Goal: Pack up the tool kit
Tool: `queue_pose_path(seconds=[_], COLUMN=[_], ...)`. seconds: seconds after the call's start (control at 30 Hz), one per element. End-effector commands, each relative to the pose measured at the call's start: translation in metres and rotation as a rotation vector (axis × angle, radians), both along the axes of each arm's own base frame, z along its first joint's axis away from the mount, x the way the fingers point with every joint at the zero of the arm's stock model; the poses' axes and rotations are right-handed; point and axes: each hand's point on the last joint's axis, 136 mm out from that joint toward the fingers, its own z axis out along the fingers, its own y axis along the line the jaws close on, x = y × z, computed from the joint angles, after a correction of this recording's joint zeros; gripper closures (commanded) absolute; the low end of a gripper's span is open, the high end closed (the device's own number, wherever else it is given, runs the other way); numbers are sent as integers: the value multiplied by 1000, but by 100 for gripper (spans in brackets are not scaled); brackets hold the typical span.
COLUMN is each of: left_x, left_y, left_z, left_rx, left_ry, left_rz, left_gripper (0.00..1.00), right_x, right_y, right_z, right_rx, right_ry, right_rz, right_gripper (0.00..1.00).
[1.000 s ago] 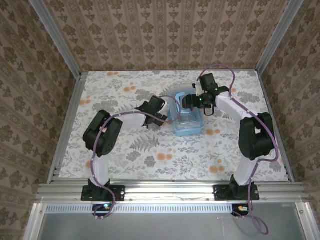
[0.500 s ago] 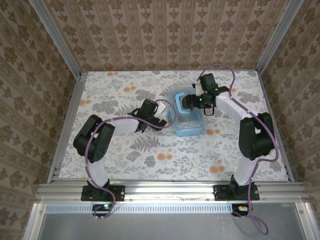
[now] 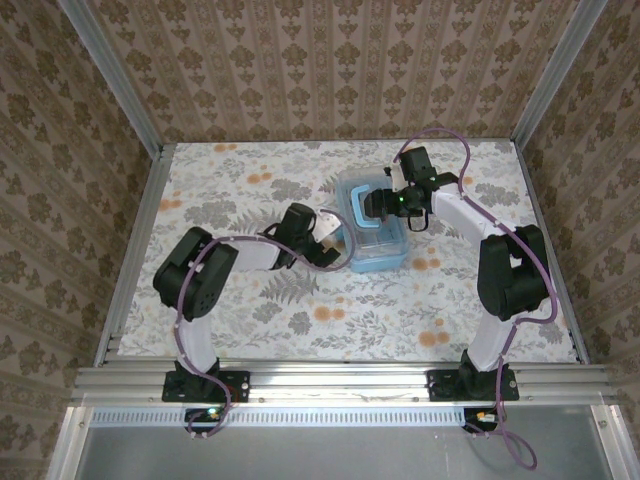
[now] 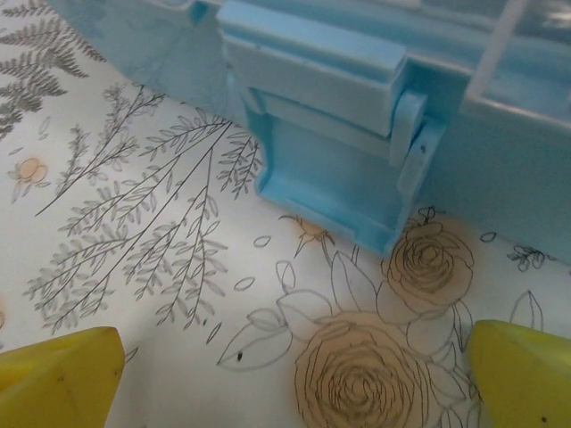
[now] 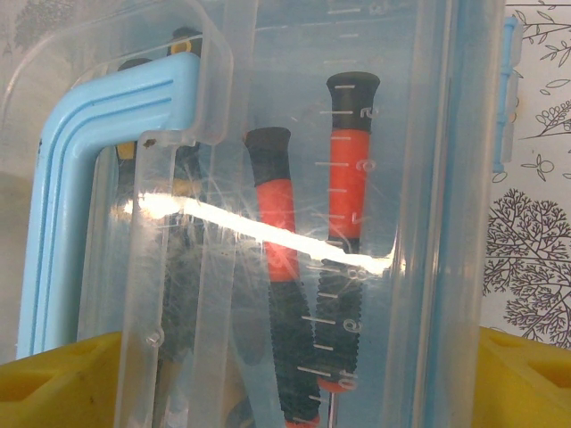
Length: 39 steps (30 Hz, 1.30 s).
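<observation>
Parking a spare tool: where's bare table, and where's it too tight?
Free: the near strip of floral tablecloth in front of the translucent light-blue plastic case, and the far-left corner by the left metal rail. Crowded: around the case, with the left gripper at its left side and the right gripper over its lid.

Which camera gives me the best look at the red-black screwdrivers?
The right wrist view: two red-black screwdrivers lie close up, visible through the clear lid. In the top external view the case is small, contents too small to tell. The left wrist view faces the case's latch.
</observation>
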Motion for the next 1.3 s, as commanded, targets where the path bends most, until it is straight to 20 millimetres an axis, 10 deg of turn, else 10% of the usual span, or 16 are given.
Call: queue_pose_path(seconds=[0.0, 1.27], left_x=[1, 47], left_y=[-14, 9], left_z=[-2, 12], left_rx=[-3, 163], left_ry=[2, -68], left_rz=[-69, 288], left_gripper=[0, 0], right_x=[-15, -16], right_y=[15, 17], right_z=[-14, -15], right_rx=[34, 42], right_ry=[79, 83], right_rz=[61, 73], right_gripper=[12, 12])
